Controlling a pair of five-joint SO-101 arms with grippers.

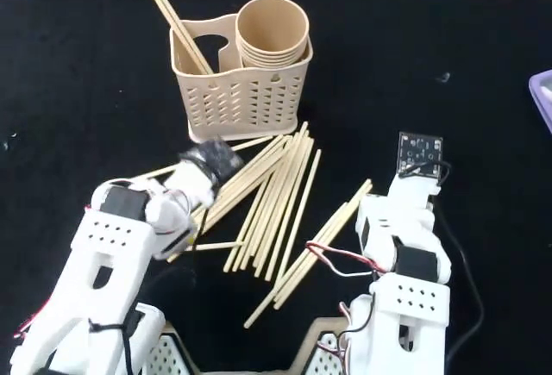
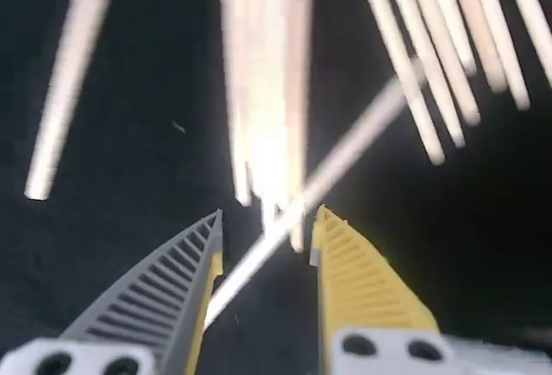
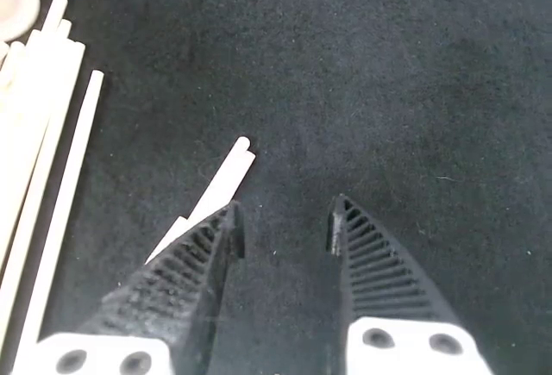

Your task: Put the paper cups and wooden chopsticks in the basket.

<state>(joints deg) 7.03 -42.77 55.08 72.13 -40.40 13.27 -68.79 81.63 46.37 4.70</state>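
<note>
The paper cups (image 1: 272,26) already sit in the basket (image 1: 246,99); you're on the loose wooden chopsticks (image 1: 276,194) lying on the bench (image 1: 86,65) at its 6 o'clock. Your left gripper (image 2: 266,220) straddles one, fingers released; the right gripper (image 3: 285,220) is released too. Next, I judge, clench and lift.

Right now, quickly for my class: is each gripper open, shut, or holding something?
Left gripper: open, holding nothing; a chopstick lies between its jaws.
Right gripper: open and empty over the black table.
</note>
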